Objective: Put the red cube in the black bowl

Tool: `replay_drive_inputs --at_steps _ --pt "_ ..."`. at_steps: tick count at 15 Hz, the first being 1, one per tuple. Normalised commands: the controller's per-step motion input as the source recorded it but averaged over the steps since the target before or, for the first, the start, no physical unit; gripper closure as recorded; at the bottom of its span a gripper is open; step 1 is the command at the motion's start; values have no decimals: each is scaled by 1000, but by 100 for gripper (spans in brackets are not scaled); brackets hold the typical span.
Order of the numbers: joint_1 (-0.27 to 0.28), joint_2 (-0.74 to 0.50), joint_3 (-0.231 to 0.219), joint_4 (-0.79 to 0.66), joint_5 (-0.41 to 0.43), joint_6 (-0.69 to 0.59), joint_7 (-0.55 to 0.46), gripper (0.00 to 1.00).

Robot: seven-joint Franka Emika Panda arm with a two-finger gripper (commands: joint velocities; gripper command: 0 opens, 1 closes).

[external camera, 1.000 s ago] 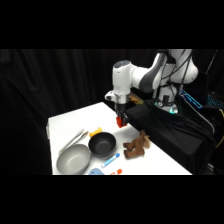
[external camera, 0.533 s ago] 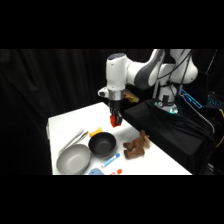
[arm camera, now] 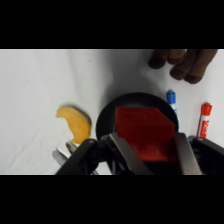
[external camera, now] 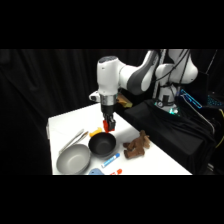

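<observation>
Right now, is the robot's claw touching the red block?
Touching. In the wrist view the gripper has its fingers pressed against both sides of the red cube, holding it up over the black bowl.

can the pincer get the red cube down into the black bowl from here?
Probably yes. The pincer is shut on the red cube just above the black bowl, and the wrist view shows the bowl's dark opening right behind the cube. Nothing lies between them; the plush toy and grey bowl sit off to the sides.
</observation>
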Motion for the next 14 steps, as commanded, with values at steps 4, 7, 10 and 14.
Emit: replay_drive_inputs --at_steps 4,7,10,14 --pt "-52 319 21 343 109 107 -113 74" --pt "-41 263 20 259 149 92 -140 74" --pt "-41 205 33 200 177 88 -176 72" --pt "-48 167 43 177 173 94 -213 7"
